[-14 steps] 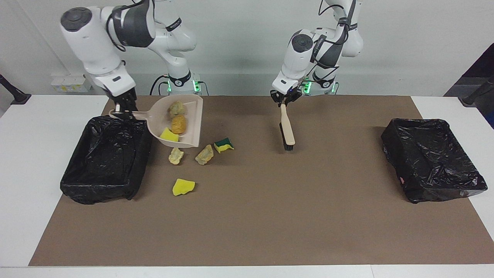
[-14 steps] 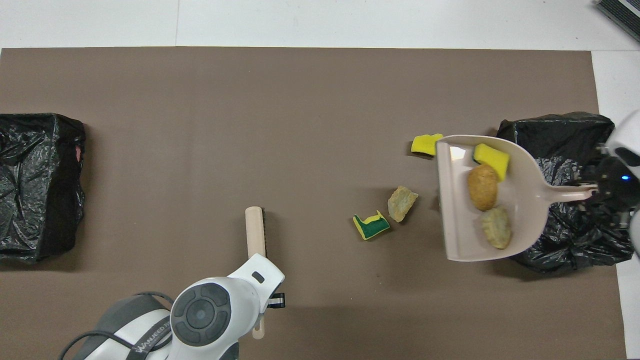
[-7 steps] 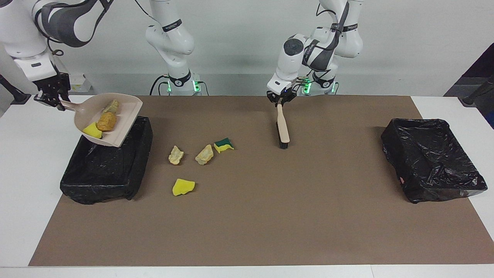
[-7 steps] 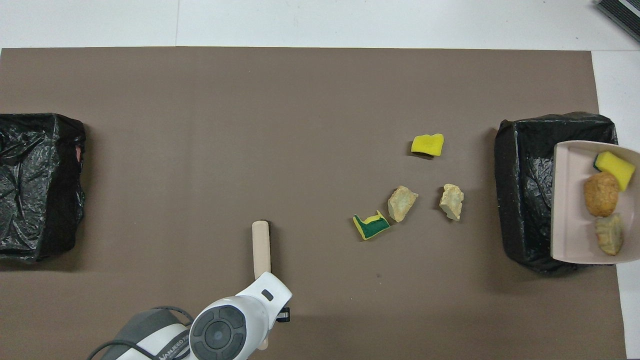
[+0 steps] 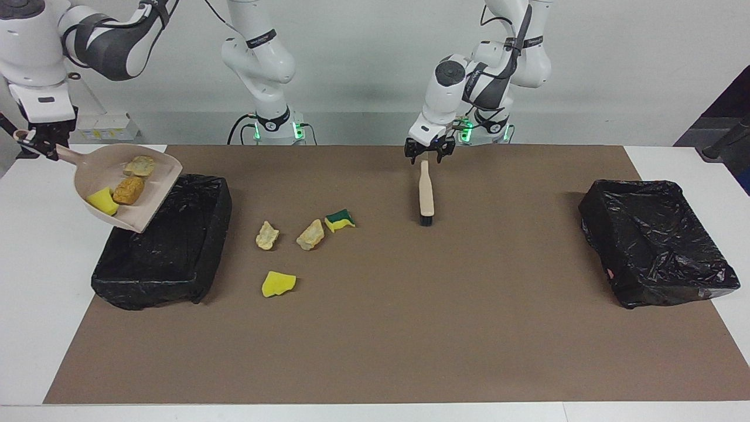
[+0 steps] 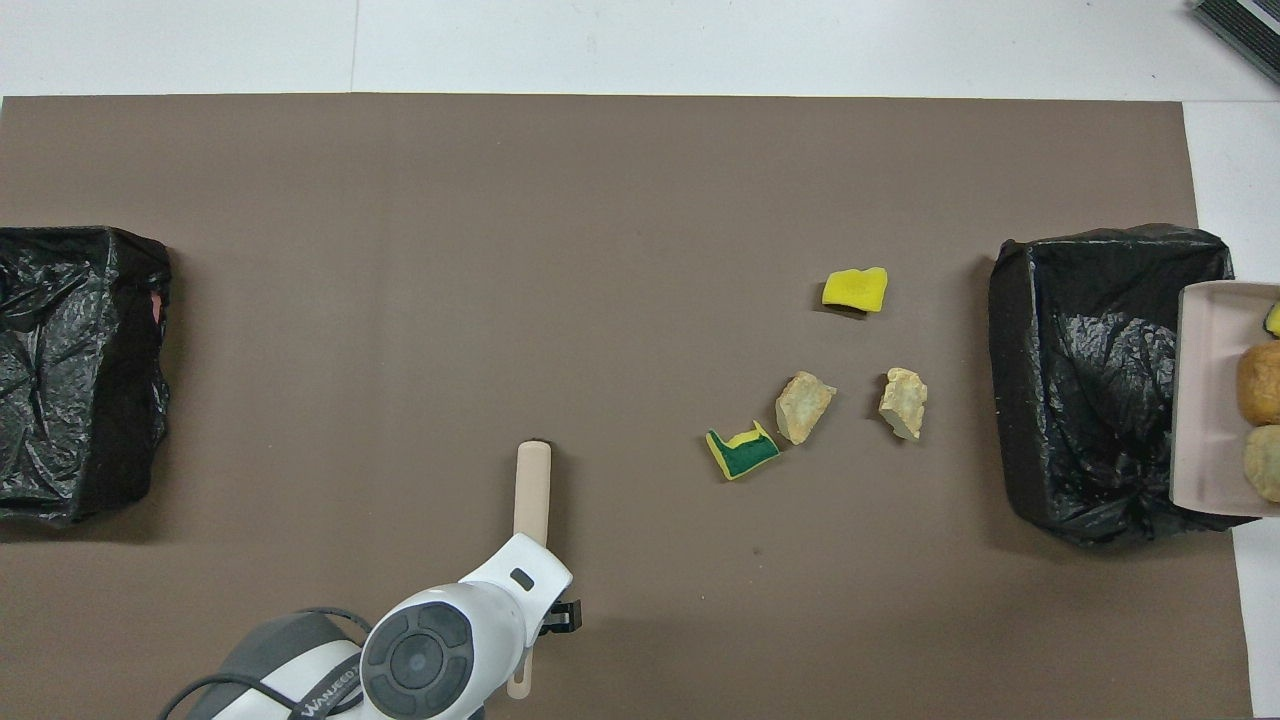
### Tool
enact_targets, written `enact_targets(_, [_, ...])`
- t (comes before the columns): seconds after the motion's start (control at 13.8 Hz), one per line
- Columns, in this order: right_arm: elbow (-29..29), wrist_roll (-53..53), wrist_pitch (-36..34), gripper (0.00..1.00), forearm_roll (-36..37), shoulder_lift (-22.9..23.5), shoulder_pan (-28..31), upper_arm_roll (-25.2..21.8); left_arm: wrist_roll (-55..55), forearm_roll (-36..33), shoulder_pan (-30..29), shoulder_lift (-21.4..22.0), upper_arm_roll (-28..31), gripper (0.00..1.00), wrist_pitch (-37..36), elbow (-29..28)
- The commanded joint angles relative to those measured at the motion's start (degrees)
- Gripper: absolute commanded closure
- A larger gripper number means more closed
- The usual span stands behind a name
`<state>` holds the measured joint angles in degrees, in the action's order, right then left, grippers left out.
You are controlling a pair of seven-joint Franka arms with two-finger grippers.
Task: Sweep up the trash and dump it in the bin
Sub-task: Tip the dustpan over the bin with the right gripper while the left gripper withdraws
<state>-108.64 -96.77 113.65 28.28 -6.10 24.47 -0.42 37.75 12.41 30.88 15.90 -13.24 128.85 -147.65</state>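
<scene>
My right gripper (image 5: 42,146) is shut on the handle of a beige dustpan (image 5: 149,202), (image 6: 1205,400). The pan hangs tilted over the outer end of a black-lined bin (image 5: 176,258), (image 6: 1090,380) and carries three pieces of trash: a yellow sponge (image 5: 101,201), a golden-brown piece (image 5: 129,189) and a pale lump (image 5: 139,166). On the mat lie more trash: two pale lumps (image 5: 267,235) (image 5: 310,234), a green-yellow sponge (image 5: 340,220) and a yellow sponge (image 5: 278,283). My left gripper (image 5: 428,155) stands open just above the handle end of a brush (image 5: 426,193), (image 6: 532,485), which rests on the mat.
A second black-lined bin (image 5: 656,240), (image 6: 80,370) sits at the left arm's end of the table. A brown mat (image 5: 410,328) covers most of the white table.
My right arm lifted the loaded dustpan away from the loose trash and carried it across the bin to its outer end. My left gripper opened and let go of the brush.
</scene>
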Motion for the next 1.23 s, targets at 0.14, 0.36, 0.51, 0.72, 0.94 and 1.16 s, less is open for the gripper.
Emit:
enact_targets(0.14, [-5.17,10.27,1.66,1.0,11.07,-1.98,-2.92,0.59,-4.41,-0.81,-11.42,1.41,0.31,0.0,-6.57,7.53])
enact_targets(0.36, [-7.11,15.28,1.57,1.0,16.96,-2.6,-5.3,0.59,-11.19,-2.73,-19.17,1.23,0.23,0.0,-12.47,12.2])
enact_targets(0.51, [-9.65,18.71,1.66,1.0,21.44,-2.69,-6.97,0.59,-14.71,-6.34,-22.34,1.32,0.32,0.0,-15.62,13.86])
enact_targets(0.72, [-9.67,21.01,0.96,1.0,29.52,-2.51,-12.85,0.68,-25.06,-7.49,-28.57,1.32,0.32,0.0,-22.04,18.61])
enact_targets(0.94, [-9.22,21.27,-1.41,1.0,35.33,-2.43,-15.76,0.85,-32.46,-7.58,-34.9,0.1,0.14,0.0,-25.82,24.66])
enact_targets(1.16, [-8.26,20.57,-4.3,1.0,40.35,-2.43,-18.23,0.94,-34.15,-9.67,-36.77,-6.91,0.31,0.0,-32.85,35.63])
